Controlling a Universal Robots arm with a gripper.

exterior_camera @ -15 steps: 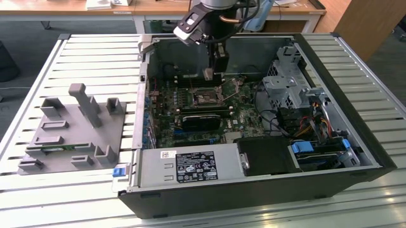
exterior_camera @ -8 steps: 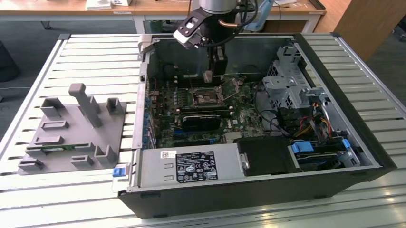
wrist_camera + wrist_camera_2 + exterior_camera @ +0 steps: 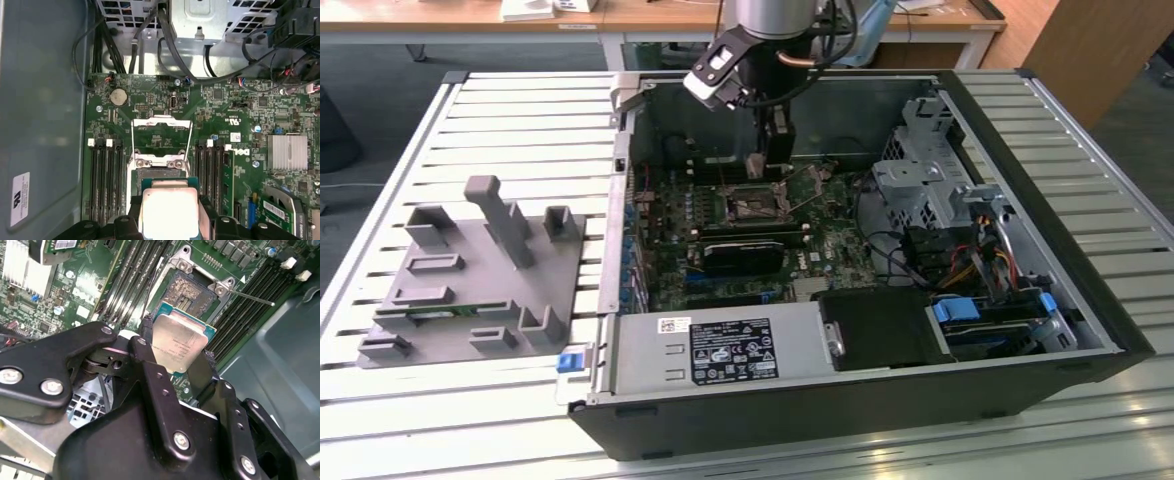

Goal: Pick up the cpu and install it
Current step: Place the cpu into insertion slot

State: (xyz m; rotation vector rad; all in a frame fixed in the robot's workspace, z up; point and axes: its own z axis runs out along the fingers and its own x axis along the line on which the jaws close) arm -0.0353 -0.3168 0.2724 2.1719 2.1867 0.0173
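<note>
The cpu point(image 3: 181, 341) is a flat square chip with a silvery top, and my gripper point(image 3: 177, 359) is shut on it, one black finger on each of two opposite edges. It hangs just above the open socket point(image 3: 189, 289) on the green motherboard, whose metal load plate and lever are swung open. The first wrist view shows the cpu point(image 3: 170, 214) held close over the socket point(image 3: 159, 176). From the exterior view, my gripper point(image 3: 774, 168) reaches down into the open computer case point(image 3: 1067, 300), over the socket point(image 3: 754, 207).
Memory slots point(image 3: 106, 175) flank the socket on both sides. A black block point(image 3: 747, 250) lies just in front of it. A drive cage point(image 3: 921, 170), cables and a power supply point(image 3: 720, 352) crowd the case. A grey parts fixture point(image 3: 467, 270) stands on the slatted table.
</note>
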